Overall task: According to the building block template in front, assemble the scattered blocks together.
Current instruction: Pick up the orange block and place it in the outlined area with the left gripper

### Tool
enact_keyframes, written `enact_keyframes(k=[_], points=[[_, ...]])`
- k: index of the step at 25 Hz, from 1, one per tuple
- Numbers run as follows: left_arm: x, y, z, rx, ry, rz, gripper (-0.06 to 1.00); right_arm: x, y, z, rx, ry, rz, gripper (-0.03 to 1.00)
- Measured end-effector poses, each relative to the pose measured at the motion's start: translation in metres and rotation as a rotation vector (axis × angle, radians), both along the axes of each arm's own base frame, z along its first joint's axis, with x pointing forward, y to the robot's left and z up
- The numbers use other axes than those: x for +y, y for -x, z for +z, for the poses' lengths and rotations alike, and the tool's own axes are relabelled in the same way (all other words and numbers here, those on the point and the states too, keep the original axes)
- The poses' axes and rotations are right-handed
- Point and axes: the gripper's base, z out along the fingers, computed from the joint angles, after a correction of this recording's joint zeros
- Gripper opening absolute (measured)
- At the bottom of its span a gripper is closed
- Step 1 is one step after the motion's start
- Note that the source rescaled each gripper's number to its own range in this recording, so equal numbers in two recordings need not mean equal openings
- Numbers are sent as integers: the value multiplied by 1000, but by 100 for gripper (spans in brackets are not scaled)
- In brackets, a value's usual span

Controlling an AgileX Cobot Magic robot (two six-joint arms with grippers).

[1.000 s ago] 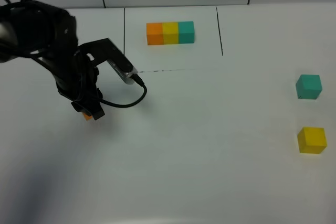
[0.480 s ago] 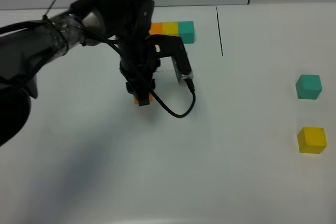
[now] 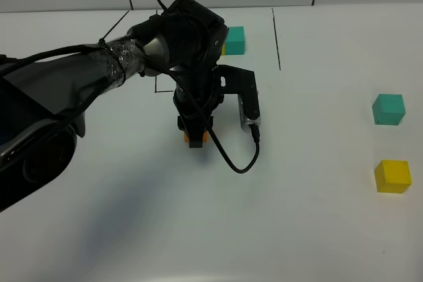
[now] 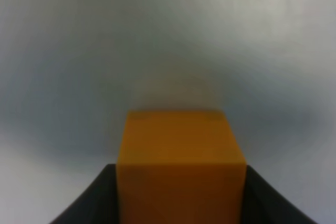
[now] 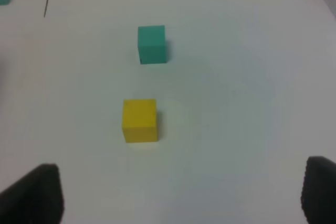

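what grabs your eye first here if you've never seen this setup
The big black left arm stretches across the middle of the white table, its end effector shut on a small orange cube. Off on the right side lie a loose teal cube and a yellow cube, apart from each other; the arm hides most of the outlined template row at the back.

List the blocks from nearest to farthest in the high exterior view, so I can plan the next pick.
yellow cube → orange cube, gripped in the left claw → teal cube → building block template, partly hidden behind the arm
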Motion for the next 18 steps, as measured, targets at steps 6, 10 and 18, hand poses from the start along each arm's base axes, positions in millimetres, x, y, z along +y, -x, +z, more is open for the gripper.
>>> enact_keyframes(k=[6,10,18], points=[[-5,0,0,0,56,15,0,0,0,0,0,0,0,84],[-6,0,-2,5,58,14,0,0,0,0,0,0,0,83],[-7,-1,-4,1,60,0,0,0,0,0,0,0,0,82]])
